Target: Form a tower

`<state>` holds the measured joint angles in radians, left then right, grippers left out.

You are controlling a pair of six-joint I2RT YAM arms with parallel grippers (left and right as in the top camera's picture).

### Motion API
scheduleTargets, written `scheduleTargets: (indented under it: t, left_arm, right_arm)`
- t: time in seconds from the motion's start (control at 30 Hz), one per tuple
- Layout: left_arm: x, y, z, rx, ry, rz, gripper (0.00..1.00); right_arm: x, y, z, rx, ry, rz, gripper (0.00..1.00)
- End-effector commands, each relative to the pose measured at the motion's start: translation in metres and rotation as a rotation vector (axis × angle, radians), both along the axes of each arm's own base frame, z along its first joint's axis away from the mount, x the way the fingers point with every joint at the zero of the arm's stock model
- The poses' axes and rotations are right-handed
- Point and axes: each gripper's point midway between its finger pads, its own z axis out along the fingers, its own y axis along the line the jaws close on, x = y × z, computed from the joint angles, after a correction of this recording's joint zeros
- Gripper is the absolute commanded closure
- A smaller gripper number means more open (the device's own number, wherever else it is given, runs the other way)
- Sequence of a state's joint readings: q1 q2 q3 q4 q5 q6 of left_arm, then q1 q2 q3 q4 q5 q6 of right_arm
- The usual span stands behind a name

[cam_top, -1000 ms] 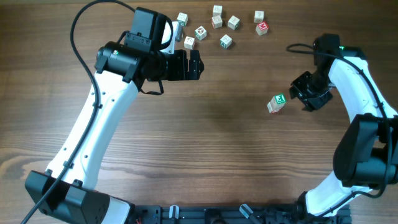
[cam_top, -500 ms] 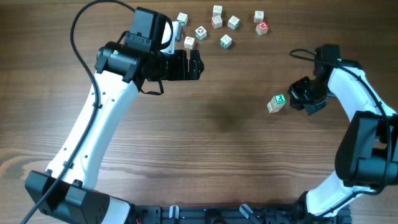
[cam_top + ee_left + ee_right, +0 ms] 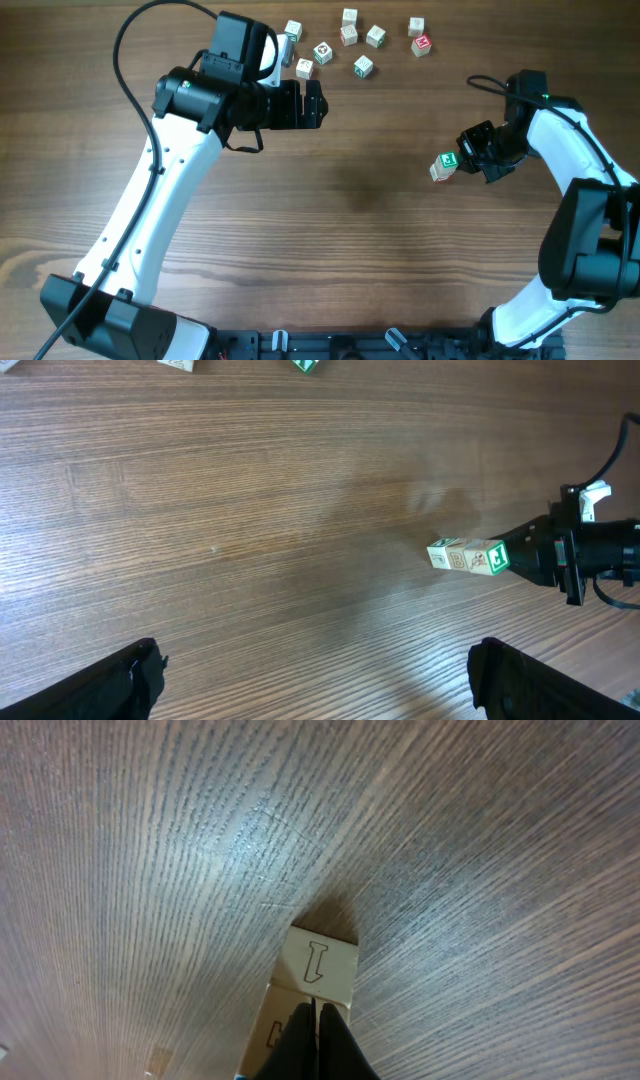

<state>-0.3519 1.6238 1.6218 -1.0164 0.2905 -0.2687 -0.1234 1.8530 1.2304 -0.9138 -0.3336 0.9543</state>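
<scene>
The tower [image 3: 445,166] is found on the right part of the worktop [image 3: 340,230], with bare wood all round it except on its right. There the right hand [image 3: 466,150] is pressed fully closed on nothing, its tips at the top cube; contact cannot be told. Loose cubes [image 3: 364,67] are scattered along the far edge, well apart. The left hand [image 3: 317,104] is spread wide and empty just beside them.

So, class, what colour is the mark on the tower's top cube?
Green, on the top cube; clearest in the overhead view.
</scene>
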Motion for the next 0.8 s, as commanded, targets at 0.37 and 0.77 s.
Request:
scheduleTargets:
  t: [0.37, 0.77]
  left_arm:
    - [-0.002, -0.003, -0.001, -0.01, 0.01, -0.006, 0.0]
    - [-0.002, -0.003, -0.001, -0.01, 0.01, -0.006, 0.0]
  right_arm:
    - [-0.007, -0.019, -0.01, -0.102, 0.042, -0.026, 0.96]
    - [0.019, -0.022, -0.007, -0.082, -0.09, 0.03, 0.96]
